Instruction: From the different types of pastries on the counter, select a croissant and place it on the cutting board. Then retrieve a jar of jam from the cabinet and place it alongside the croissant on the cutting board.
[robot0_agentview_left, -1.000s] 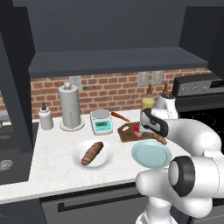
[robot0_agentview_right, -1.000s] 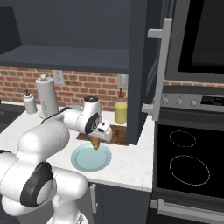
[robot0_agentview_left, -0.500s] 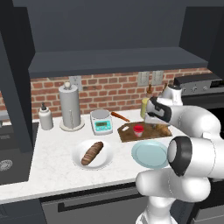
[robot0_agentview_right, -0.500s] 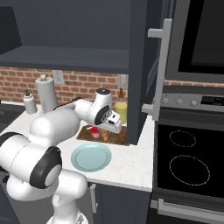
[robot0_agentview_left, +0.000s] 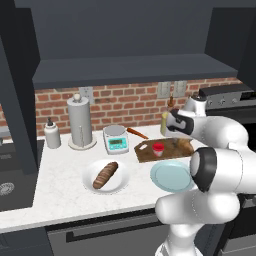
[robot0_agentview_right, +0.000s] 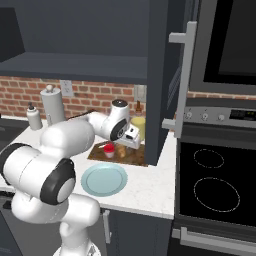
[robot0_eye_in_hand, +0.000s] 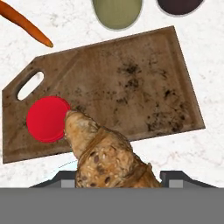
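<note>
Left base view: dark brown rectangular wooden cutting board (robot0_agentview_left: 172, 152) on white marbled counter (robot0_agentview_left: 60, 190), carrying 1 small squat red jar of jam (robot0_agentview_left: 158, 148); round pale blue plate (robot0_agentview_left: 171, 176) just in front.

Right base view: 2-finger gripper (robot0_agentview_right: 125, 146) low over board, jar close beside.

Hand view: jaws clamped on golden-brown ridged crescent croissant (robot0_eye_in_hand: 105, 157), tip overlapping jar, body over board's near edge; likely risks on release: jar knocked over, or pastry rolling off onto plate.
</note>
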